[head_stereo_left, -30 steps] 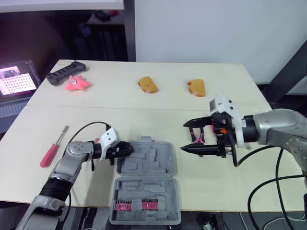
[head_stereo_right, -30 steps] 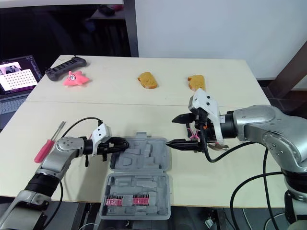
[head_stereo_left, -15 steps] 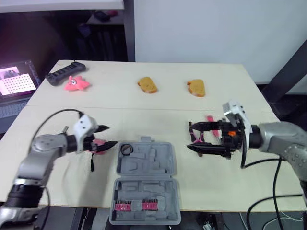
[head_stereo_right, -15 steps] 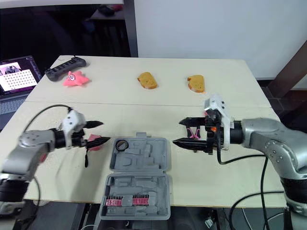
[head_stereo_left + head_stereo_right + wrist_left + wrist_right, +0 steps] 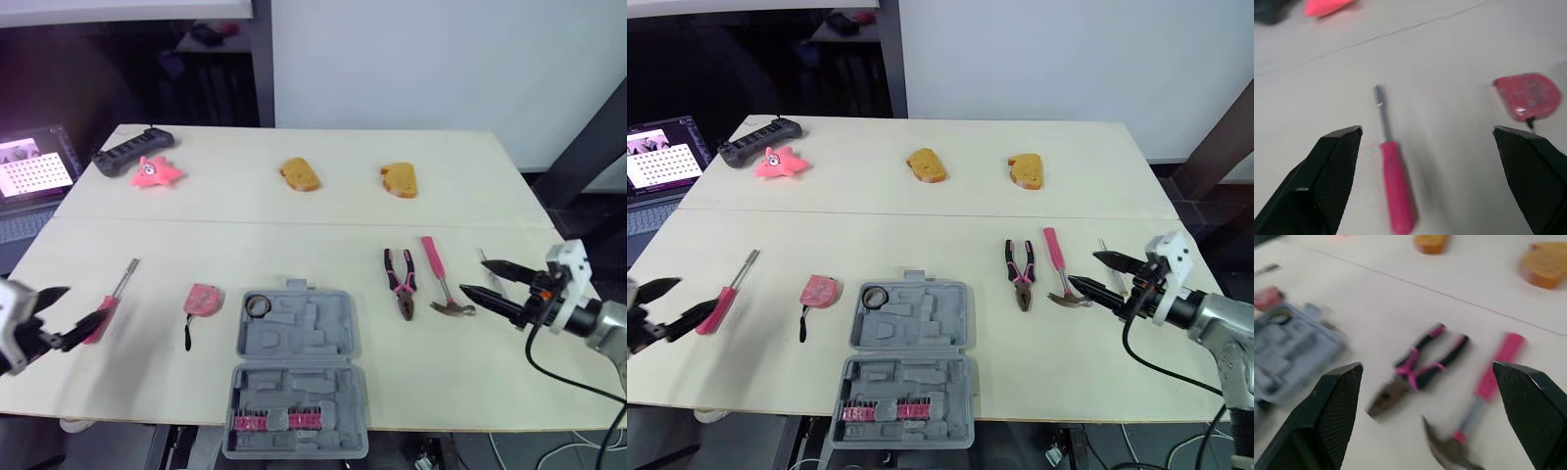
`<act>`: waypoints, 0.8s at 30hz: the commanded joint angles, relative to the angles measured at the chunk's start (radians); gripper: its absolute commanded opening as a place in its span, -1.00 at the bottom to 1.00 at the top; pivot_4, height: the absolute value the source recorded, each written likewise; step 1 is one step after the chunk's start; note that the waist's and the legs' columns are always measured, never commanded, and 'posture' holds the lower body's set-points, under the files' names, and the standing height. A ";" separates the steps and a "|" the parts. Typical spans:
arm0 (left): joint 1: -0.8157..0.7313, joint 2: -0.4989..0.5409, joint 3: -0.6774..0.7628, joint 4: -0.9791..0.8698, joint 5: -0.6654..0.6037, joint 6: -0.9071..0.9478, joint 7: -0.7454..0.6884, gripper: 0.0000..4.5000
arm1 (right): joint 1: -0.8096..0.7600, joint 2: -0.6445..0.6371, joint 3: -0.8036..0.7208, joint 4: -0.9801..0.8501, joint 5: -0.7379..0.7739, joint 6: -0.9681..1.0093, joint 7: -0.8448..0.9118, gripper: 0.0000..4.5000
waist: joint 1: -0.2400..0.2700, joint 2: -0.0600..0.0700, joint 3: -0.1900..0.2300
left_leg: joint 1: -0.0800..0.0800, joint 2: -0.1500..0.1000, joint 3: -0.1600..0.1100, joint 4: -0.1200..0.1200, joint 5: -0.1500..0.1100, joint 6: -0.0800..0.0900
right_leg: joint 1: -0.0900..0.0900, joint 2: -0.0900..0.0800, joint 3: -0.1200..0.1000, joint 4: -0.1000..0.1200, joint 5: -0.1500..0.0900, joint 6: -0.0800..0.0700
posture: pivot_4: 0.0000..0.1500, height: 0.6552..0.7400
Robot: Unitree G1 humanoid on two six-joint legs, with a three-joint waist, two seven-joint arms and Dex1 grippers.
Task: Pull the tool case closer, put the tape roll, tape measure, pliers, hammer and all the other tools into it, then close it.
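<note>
Judging by the left eye view, how far has the robot got? one asks.

Barely started, the other says. The case [image 5: 299, 338] lies open at the near edge of the surface [image 5: 294, 225], so the pull looks done, and the tape roll [image 5: 258, 305] sits in its upper left pocket. The tape measure [image 5: 203, 299] lies just left of the case and the screwdriver [image 5: 124, 277] farther left. The pliers [image 5: 402, 284] and hammer [image 5: 438, 277] lie to its right. All four are outside it. The left end effector [image 5: 76, 305] is spread apart beside the screwdriver handle. The right end effector [image 5: 473, 275] is spread too, empty, just right of the hammer head.

And the right eye view?

Same layout. A thin metal tool [image 5: 1103, 248] lies past the hammer, too small to name.

The left wrist view?

Its fingers [image 5: 1334, 166] stand wide, with the screwdriver on the surface between them, untouched, and the tape measure off to one side.

The right wrist view?

Its fingers [image 5: 1337, 401] stand wide as well, holding nothing. The pliers and hammer lie side by side ahead, the case off to the left.

Any writing?

None readable on the case or tools. The laptop [image 5: 29, 171] shows a grid pattern with no legible words. By this reading, every tool but the tape roll has yet to go in, and then the case needs closing.
</note>
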 commanded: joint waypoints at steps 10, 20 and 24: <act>0.085 -0.062 0.080 -0.132 -0.125 0.053 0.047 0.99 | -0.031 0.027 -0.028 -0.102 0.052 0.042 -0.021 1.00 | -0.012 0.000 -0.001 | 0.000 0.000 0.000 0.000 0.000 0.000 | 0.001 0.000 0.001 0.000 -0.001 -0.001 | 1.00 0.36; 0.251 -0.201 0.081 -0.418 -0.208 0.140 0.134 0.99 | -0.427 -0.071 0.271 -0.218 0.134 0.353 0.145 1.00 | -0.035 0.001 0.000 | 0.001 0.000 0.002 0.000 0.000 0.000 | 0.000 0.000 0.003 0.000 0.000 0.001 | 1.00 0.36; 0.370 -0.303 0.067 -0.582 -0.184 0.089 0.165 0.99 | -0.576 -0.088 0.392 -0.269 0.152 0.441 0.234 1.00 | -0.023 0.000 -0.001 | 0.000 0.000 0.001 0.000 0.000 0.000 | 0.000 0.000 0.002 -0.001 0.000 0.000 | 1.00 0.36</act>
